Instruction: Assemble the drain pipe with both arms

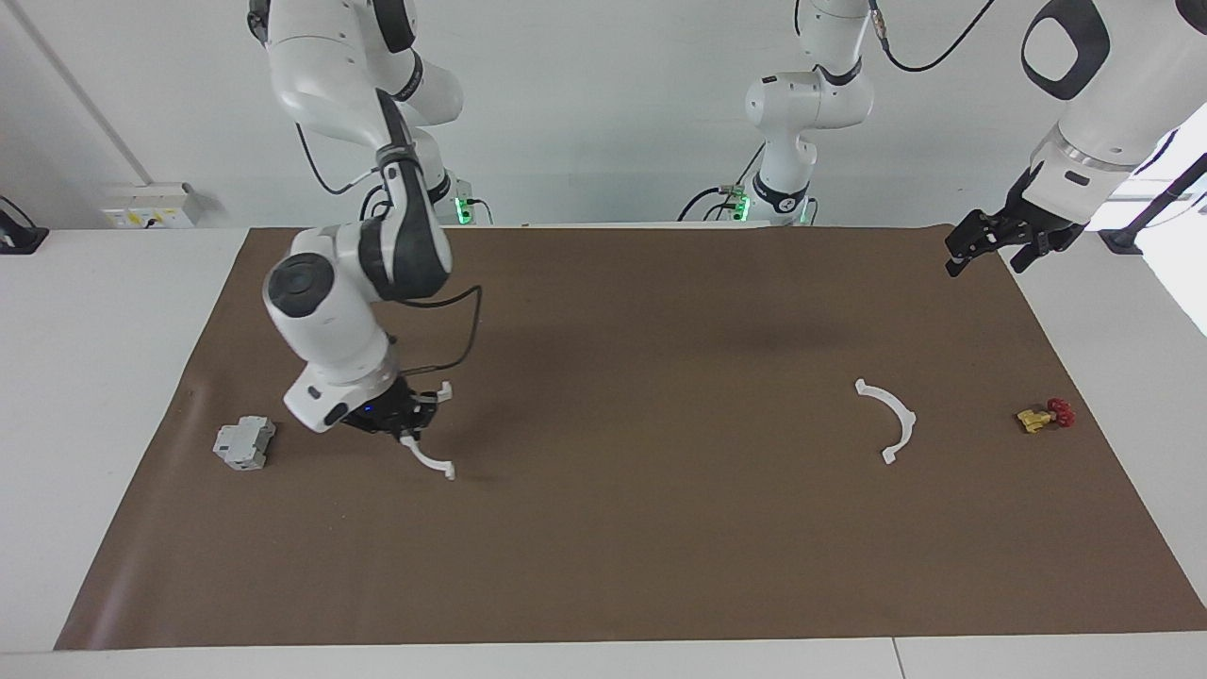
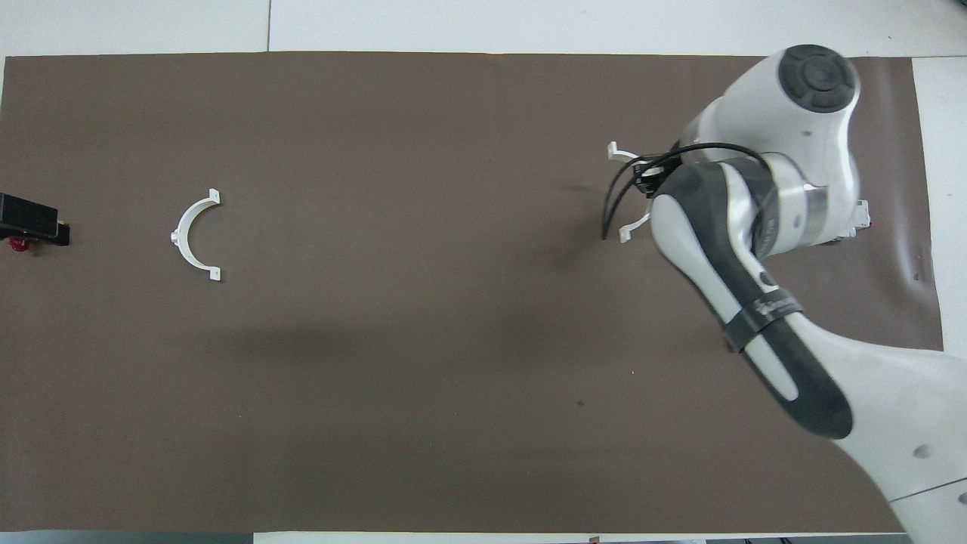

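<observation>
The drain pipe is in two separate white half-ring arcs on the brown mat [image 1: 603, 566]. My right gripper [image 1: 413, 429] is low over the mat toward the right arm's end and is shut on the middle of one arc [image 1: 434, 462]. That arc's tabbed ends stick out on both sides of the fingers. In the overhead view my right arm covers most of the right gripper [image 2: 646, 185], and only the held arc's ends [image 2: 623, 156] show. The other arc [image 1: 891, 420] lies flat toward the left arm's end, also in the overhead view [image 2: 193, 234]. My left gripper [image 1: 985, 255] waits, open and empty, raised over the mat's short edge.
A grey blocky part [image 1: 245, 443] lies beside the right gripper, nearer the mat's edge. A small yellow valve with a red handle [image 1: 1042, 415] lies near the edge at the left arm's end; in the overhead view the left gripper [image 2: 30, 219] partly covers it.
</observation>
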Robot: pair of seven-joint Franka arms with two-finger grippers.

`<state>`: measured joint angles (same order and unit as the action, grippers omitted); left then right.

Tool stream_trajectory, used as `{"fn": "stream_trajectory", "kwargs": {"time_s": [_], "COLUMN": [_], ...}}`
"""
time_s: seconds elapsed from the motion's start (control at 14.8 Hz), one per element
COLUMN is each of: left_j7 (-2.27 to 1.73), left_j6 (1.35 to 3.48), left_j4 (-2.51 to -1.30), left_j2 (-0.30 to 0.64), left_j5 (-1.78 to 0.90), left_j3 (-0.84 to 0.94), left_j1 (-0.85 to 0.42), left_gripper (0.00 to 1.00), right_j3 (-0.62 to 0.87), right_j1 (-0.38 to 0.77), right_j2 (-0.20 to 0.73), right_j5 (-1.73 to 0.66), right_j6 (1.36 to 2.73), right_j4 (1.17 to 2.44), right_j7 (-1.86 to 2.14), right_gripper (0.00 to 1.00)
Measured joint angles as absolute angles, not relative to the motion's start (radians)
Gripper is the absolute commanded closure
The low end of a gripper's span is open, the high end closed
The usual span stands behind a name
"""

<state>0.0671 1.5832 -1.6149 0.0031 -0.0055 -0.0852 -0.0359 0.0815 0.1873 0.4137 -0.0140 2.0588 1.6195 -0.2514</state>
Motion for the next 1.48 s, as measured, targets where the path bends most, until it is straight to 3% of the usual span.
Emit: {"fn": "stream_trajectory", "kwargs": {"time_s": [0.13, 0.27, 0.61, 1.01, 1.21, 1.48], "left_j7": [0.067, 0.067, 0.067, 0.074, 0.096, 0.113], "left_j6": [1.581, 1.579, 1.66, 1.964, 2.13, 2.264], "left_j4": [-1.615, -1.615, -1.646, -1.863, -1.964, -2.002], "left_j2": [0.003, 0.003, 0.002, 0.009, 0.05, 0.144], "left_j5": [-0.005, -0.005, -0.005, -0.005, -0.005, -0.005], "left_j3": [-0.085, -0.085, -0.085, -0.091, -0.091, -0.091], "left_j1": [-0.036, -0.036, -0.037, -0.026, -0.005, 0.015], "left_gripper": [0.0, 0.0, 0.0, 0.0, 0.0, 0.0], "right_j3": [0.082, 0.08, 0.067, 0.07, 0.073, 0.073], "right_j1": [0.311, 0.359, 0.33, 0.335, 0.339, 0.355], "right_j2": [0.423, 0.438, 0.443, 0.434, 0.43, 0.429], "right_j5": [-0.011, -0.007, -0.006, -0.006, -0.005, -0.005], "right_j6": [2.093, 2.136, 2.224, 2.3, 2.3, 2.3], "right_j4": [1.627, 1.655, 1.736, 1.818, 1.825, 1.826], "right_j7": [-0.408, -0.454, -0.449, -0.43, -0.42, -0.42], "right_gripper": [1.0, 1.0, 1.0, 1.0, 1.0, 1.0]}}
